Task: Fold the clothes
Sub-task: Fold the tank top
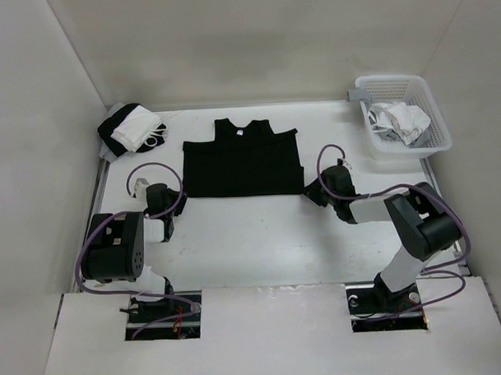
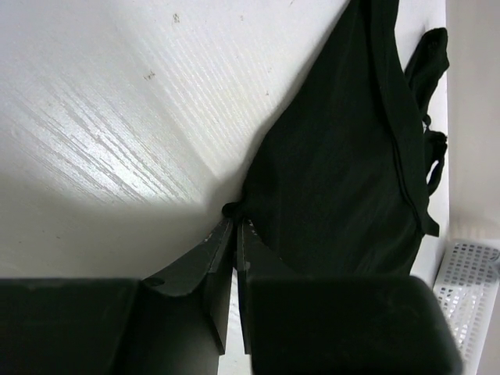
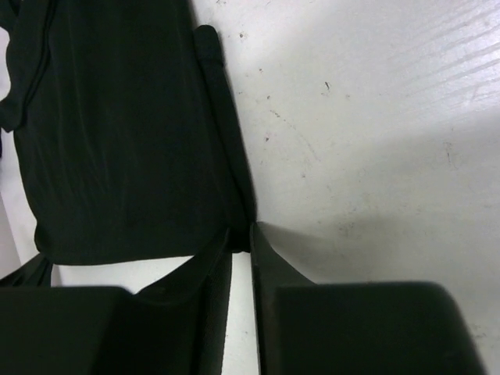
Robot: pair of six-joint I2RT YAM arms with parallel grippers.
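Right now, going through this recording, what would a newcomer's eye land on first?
A black top lies spread flat on the white table, stark against it. The left gripper is pinched shut on its near left corner, and the right gripper sits at the near right corner, grip unclear. A white basket holding a white garment stands far right; a black-and-white bundle lies far left.

White table (image 1: 260,228): black top (image 1: 243,161), bundle (image 1: 132,130), basket (image 1: 395,80)
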